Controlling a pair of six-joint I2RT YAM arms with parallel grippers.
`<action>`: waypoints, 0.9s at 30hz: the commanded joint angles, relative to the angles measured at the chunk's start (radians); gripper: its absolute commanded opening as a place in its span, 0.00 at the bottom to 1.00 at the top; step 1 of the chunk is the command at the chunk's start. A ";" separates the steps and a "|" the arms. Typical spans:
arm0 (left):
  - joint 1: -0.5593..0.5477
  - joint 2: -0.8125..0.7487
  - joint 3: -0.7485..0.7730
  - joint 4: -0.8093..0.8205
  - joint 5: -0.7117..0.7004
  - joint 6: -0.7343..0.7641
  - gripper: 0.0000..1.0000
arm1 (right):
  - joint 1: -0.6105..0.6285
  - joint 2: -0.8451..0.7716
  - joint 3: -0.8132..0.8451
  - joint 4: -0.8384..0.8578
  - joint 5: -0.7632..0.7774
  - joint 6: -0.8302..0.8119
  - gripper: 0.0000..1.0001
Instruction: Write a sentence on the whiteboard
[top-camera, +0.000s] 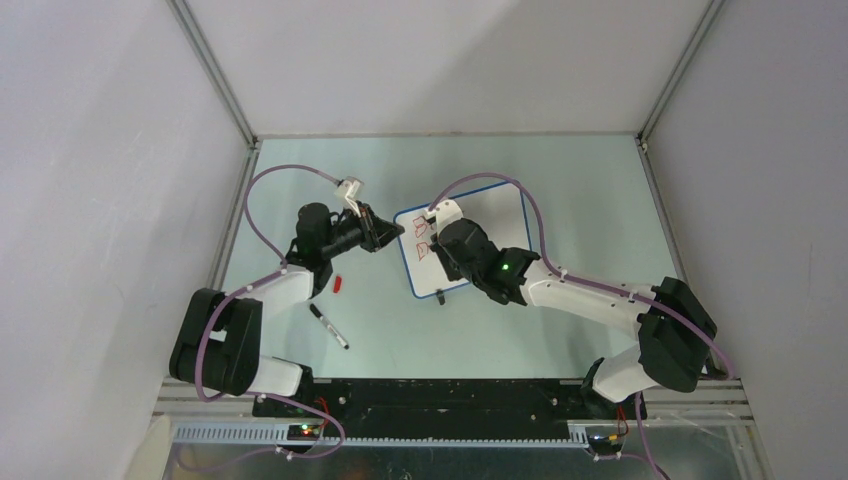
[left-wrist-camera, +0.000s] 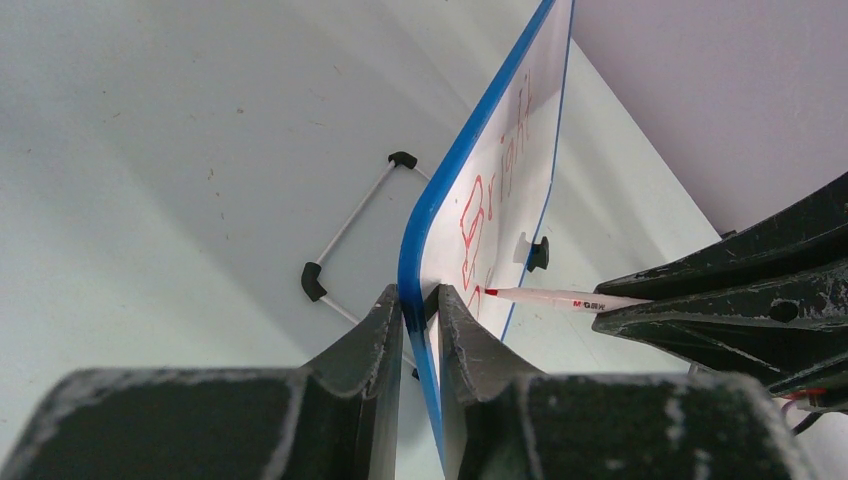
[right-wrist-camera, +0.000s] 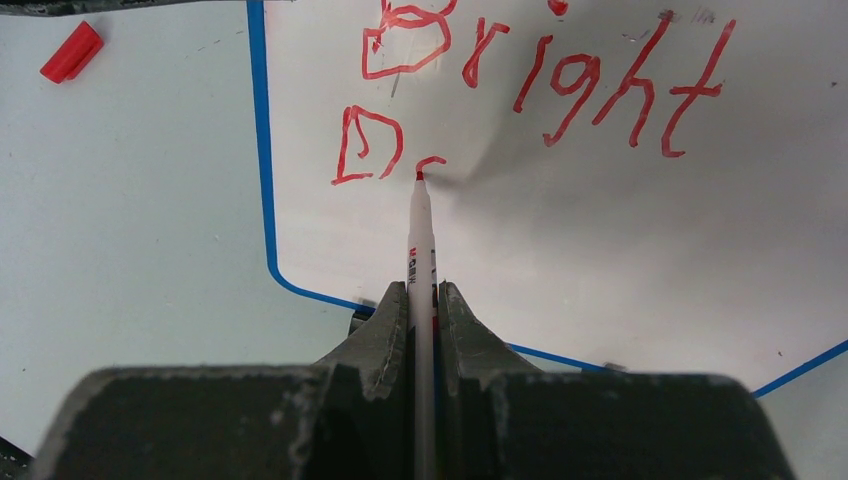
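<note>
Presently the right gripper (right-wrist-camera: 422, 292) pinches the marker (right-wrist-camera: 421, 225) pointing straight ahead, tip on the whiteboard (right-wrist-camera: 600, 260) just right of the "D" in the sentence (right-wrist-camera: 590, 90), blank surface lying rightward; the left gripper (left-wrist-camera: 420, 300) clamps the board's rim.

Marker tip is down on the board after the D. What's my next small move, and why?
Probably sweep the right end effector so the marker finishes the small stroke beside the D into a letter. The sentence shows only "Bright", "D" and that stroke, the tip touches the whiteboard, and the left end effector clamps its edge.
</note>
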 joint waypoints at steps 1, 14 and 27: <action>-0.006 -0.017 0.022 -0.026 -0.014 0.044 0.20 | 0.004 0.009 0.035 -0.017 0.010 -0.004 0.00; -0.006 -0.017 0.023 -0.025 -0.014 0.044 0.20 | 0.006 0.004 0.037 -0.016 0.067 -0.011 0.00; -0.007 -0.014 0.022 -0.023 -0.012 0.042 0.20 | -0.002 0.015 0.061 -0.013 0.083 -0.011 0.00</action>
